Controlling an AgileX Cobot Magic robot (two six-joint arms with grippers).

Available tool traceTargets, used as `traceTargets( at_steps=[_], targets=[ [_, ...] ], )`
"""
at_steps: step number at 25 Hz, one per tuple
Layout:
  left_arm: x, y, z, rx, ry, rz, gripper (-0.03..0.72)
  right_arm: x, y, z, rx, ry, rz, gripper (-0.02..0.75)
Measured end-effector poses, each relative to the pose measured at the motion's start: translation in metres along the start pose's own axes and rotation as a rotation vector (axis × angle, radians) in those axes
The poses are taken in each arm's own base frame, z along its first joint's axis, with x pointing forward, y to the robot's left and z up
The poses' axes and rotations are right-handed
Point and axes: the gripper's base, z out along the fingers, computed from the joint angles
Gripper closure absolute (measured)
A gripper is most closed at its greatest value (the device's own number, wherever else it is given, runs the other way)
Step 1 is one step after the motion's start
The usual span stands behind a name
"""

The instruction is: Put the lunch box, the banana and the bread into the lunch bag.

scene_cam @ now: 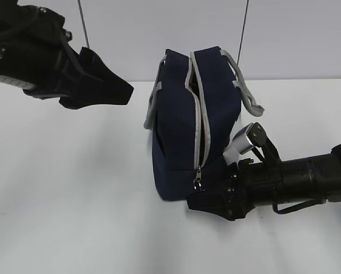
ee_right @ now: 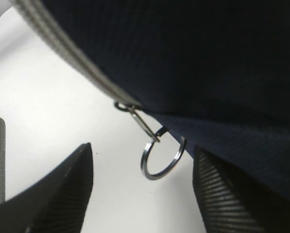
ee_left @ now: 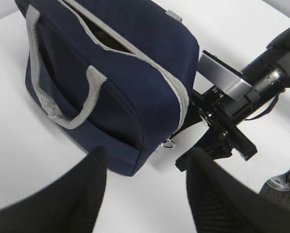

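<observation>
We see the lunch bag (scene_cam: 181,125) standing on the white bench (scene_cam: 73,188), navy fabric with a grey zipper (scene_cam: 200,114) running over its top and down the near end. The zipper gapes slightly along the top in the left wrist view; what is inside we cannot tell. Two grey handles (scene_cam: 247,91) hang at the sides.

Right fingers (ee_right: 142,189) are spread, nothing between them but the zipper's metal ring pull (ee_right: 162,158), which hangs free at the bag's lower corner and touches neither finger. In the exterior view the right arm lies low on the bench, just beside that corner.

Left fingers (ee_left: 145,189) are also spread and empty, hovering above the bench well left of the bag.
</observation>
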Motion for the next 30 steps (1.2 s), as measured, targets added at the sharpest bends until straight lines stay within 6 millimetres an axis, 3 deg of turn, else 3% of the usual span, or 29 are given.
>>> traceTargets(
  at_steps=[6, 21, 30],
  targets=[
    [0.0, 0.0, 0.0, 0.001, 0.001, 0.0, 0.308, -0.004, -0.002, 0.0, -0.002, -0.013, -0.012, 0.274],
    [0.0, 0.0, 0.0, 0.003, 0.005, 0.0, 0.308, -0.007, -0.008, 0.001, 0.038, 0.009, -0.027, 0.538],
    [0.0, 0.0, 0.0, 0.003, 0.005, 0.0, 0.308, -0.004, -0.011, 0.001, 0.067, 0.042, -0.028, 0.582]
  ],
)
